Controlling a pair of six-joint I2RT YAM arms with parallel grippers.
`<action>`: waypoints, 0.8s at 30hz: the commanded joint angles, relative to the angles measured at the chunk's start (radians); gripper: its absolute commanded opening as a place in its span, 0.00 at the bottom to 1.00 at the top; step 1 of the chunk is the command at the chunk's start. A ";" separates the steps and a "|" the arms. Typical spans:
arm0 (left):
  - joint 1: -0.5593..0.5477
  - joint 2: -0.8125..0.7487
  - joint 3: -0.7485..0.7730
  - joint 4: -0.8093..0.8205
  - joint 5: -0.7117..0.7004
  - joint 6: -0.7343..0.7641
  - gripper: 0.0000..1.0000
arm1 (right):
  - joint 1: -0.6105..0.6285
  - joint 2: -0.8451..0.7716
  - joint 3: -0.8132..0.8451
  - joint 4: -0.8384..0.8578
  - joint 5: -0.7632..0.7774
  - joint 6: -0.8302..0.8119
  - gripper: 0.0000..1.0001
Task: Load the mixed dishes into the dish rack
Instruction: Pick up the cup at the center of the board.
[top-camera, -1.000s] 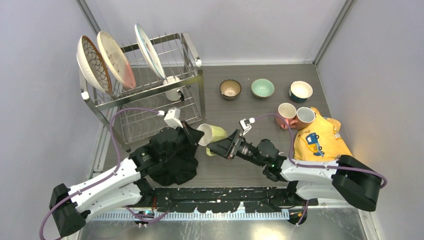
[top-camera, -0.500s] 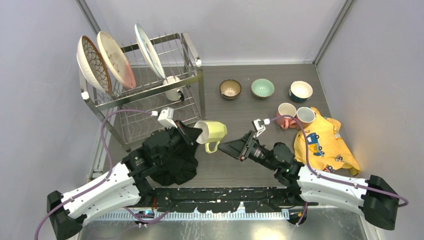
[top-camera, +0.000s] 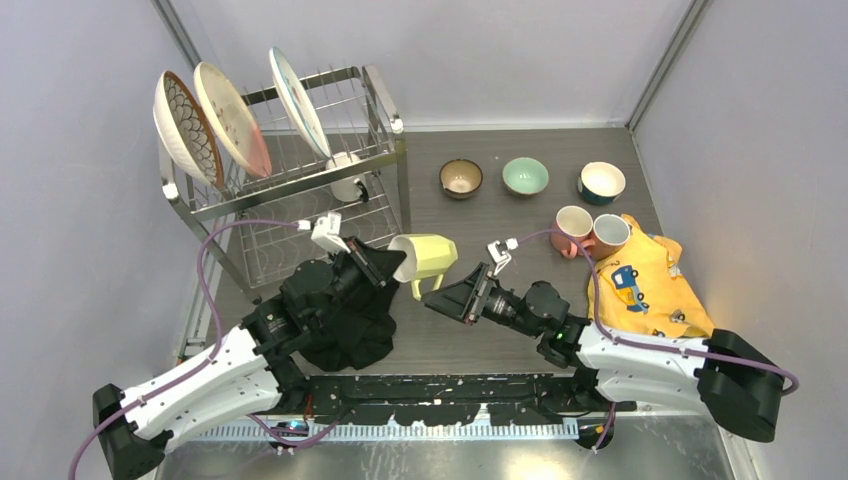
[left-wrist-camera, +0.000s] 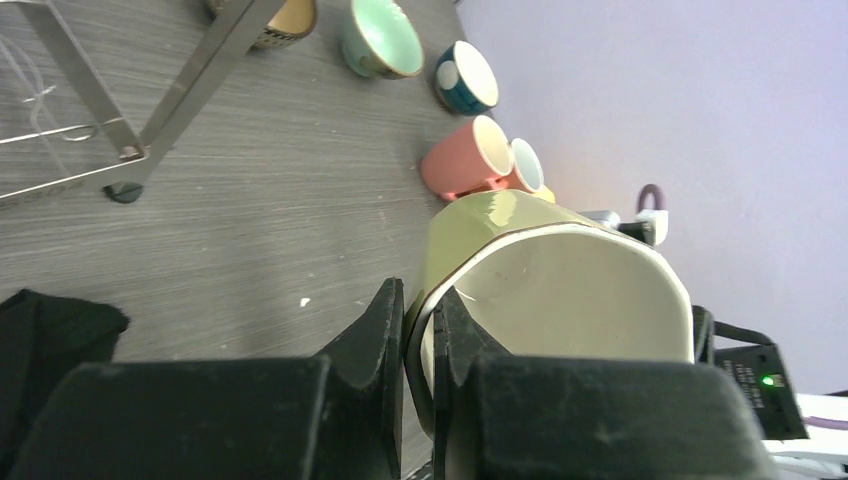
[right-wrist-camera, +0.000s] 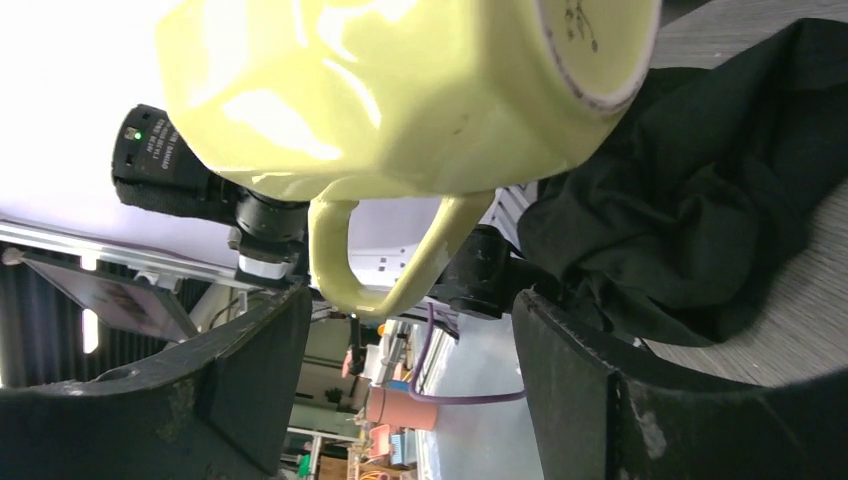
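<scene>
My left gripper (top-camera: 392, 266) pinches the rim of the yellow mug (top-camera: 428, 257), held in the air on its side just right of the dish rack (top-camera: 300, 180). Its mouth faces the rack, its base points right, and its handle points toward the arms. My right gripper (top-camera: 445, 300) stands wide, straddling the handle.

I see bare table (top-camera: 450, 215) between the dish rack (top-camera: 300, 180) and the pink mugs (top-camera: 573, 228), room for an arm to pass. The rack's front right post stands near the yellow mug (top-camera: 428, 255). On the lower tier the white mug (top-camera: 348, 182) blocks the right side; three plates (top-camera: 230, 118) fill the top tier. My right gripper (top-camera: 440, 298) flanks the yellow mug's handle, a gap on each side
</scene>
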 joint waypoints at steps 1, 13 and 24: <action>-0.003 -0.030 0.036 0.265 0.028 -0.089 0.00 | 0.006 0.035 0.079 0.180 -0.024 0.046 0.77; -0.003 -0.043 -0.012 0.324 0.082 -0.184 0.00 | 0.004 0.151 0.141 0.426 -0.058 0.130 0.51; -0.003 -0.126 -0.033 0.222 0.045 -0.159 0.01 | 0.006 0.160 0.097 0.513 -0.023 0.139 0.01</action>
